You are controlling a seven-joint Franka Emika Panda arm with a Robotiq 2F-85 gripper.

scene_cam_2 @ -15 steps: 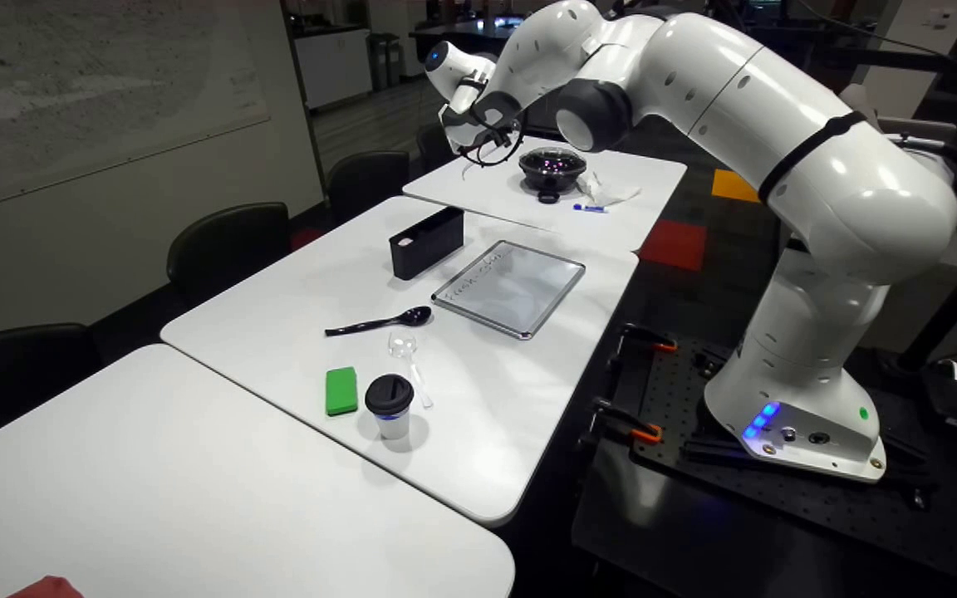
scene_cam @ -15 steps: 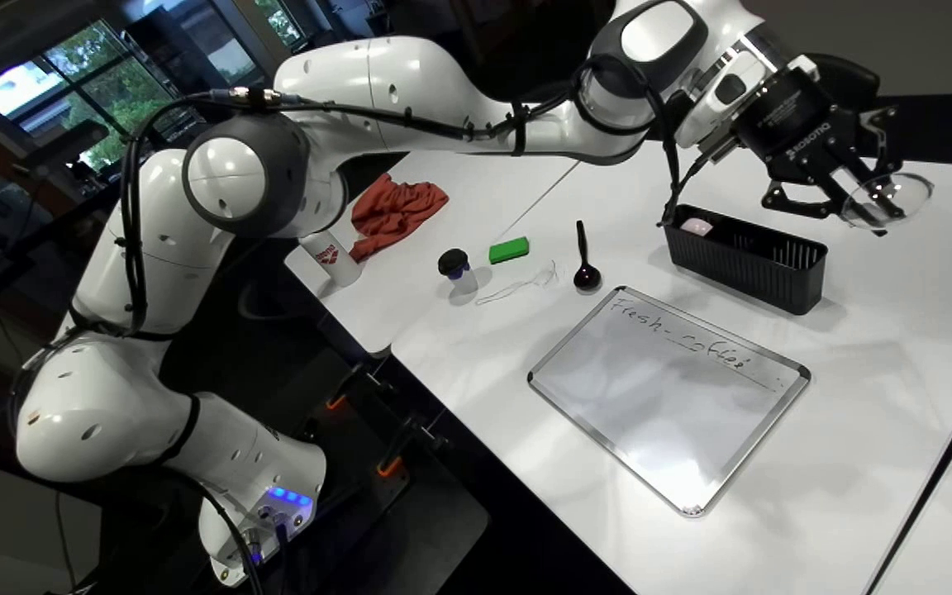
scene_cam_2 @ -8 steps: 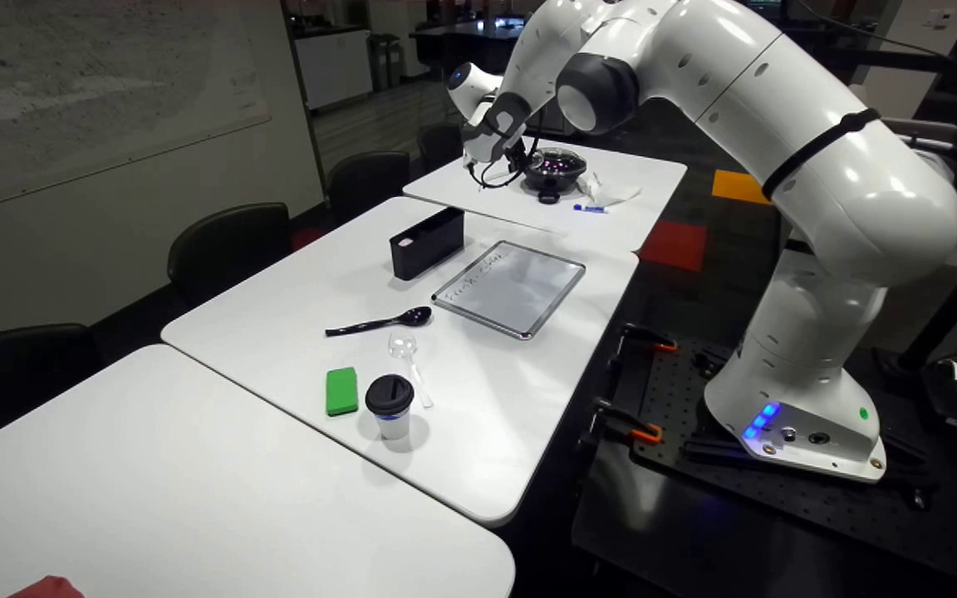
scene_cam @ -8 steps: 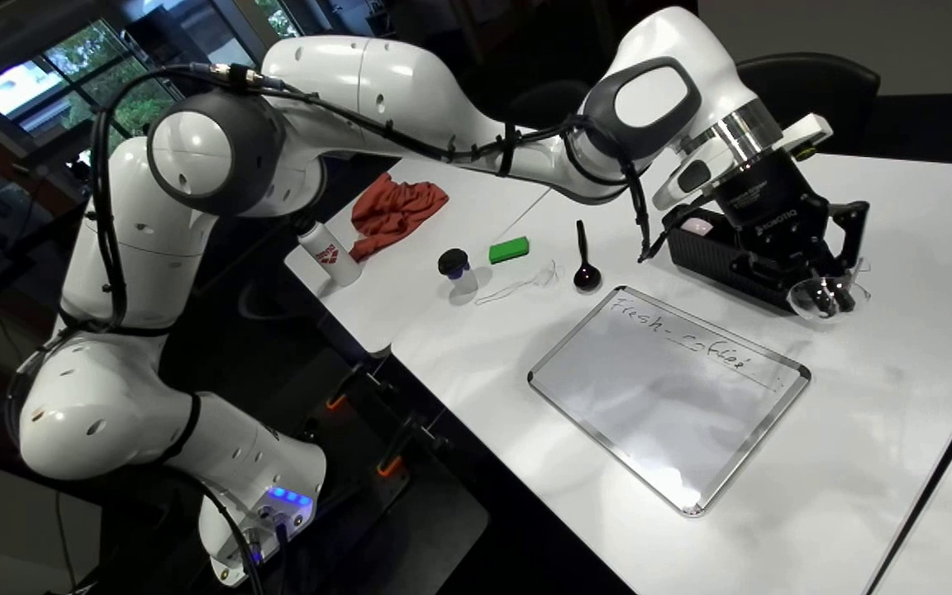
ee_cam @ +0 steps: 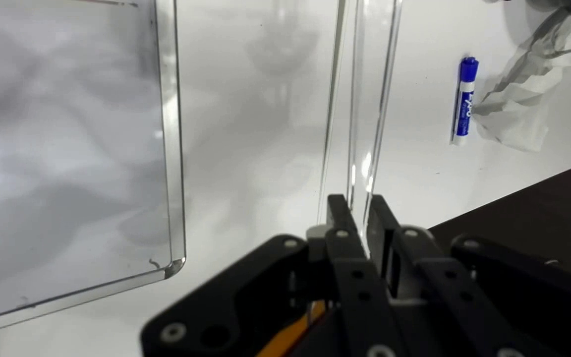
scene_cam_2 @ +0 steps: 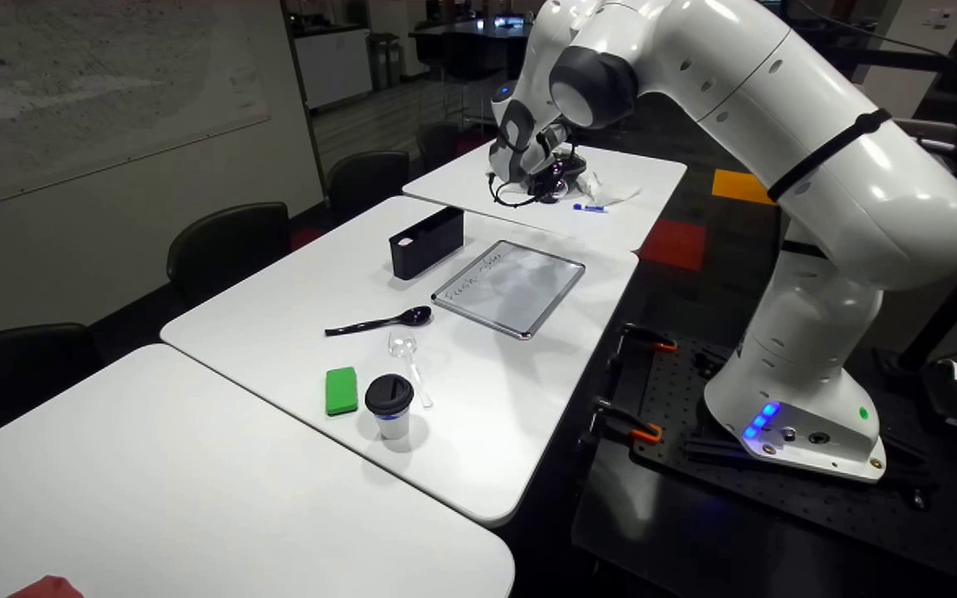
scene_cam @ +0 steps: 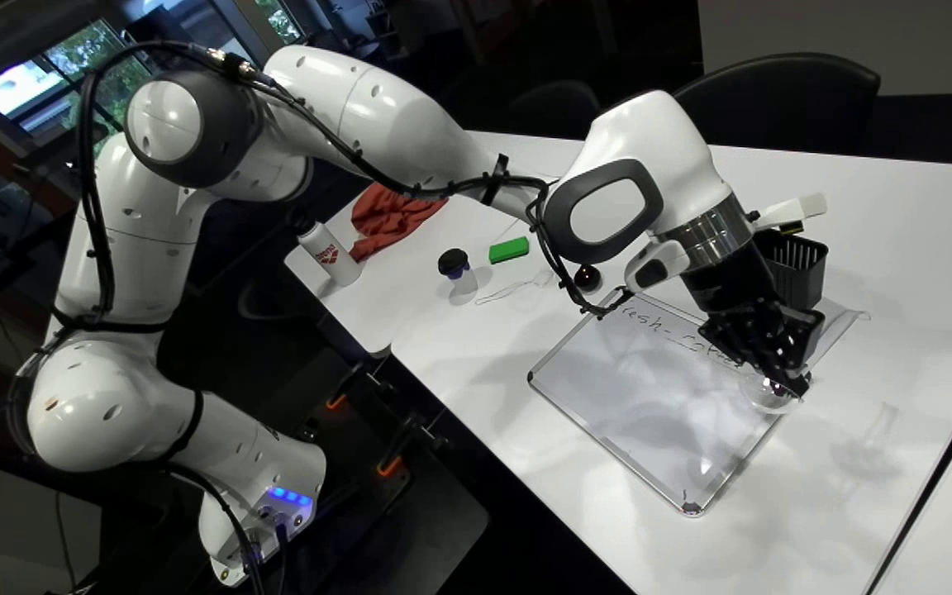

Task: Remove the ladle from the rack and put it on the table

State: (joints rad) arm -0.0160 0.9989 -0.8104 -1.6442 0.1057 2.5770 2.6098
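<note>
Got a silver-framed rectangular whiteboard (scene_cam_2: 512, 289), a black-lidded white cup (scene_cam_2: 390, 409) near a green oblong block (scene_cam_2: 341, 391), plus a blue-and-white marker (ee_cam: 465, 101) by a crumpled white sheet (ee_cam: 518, 116).

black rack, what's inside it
In an exterior view, a pale thing shows inside one end of the rack, too small to identify. Much of the rest is covered by the rack's own sides and the arm.

The arm (scene_cam: 418, 124) is white, the claw (ee_cam: 357, 212) black.
</note>
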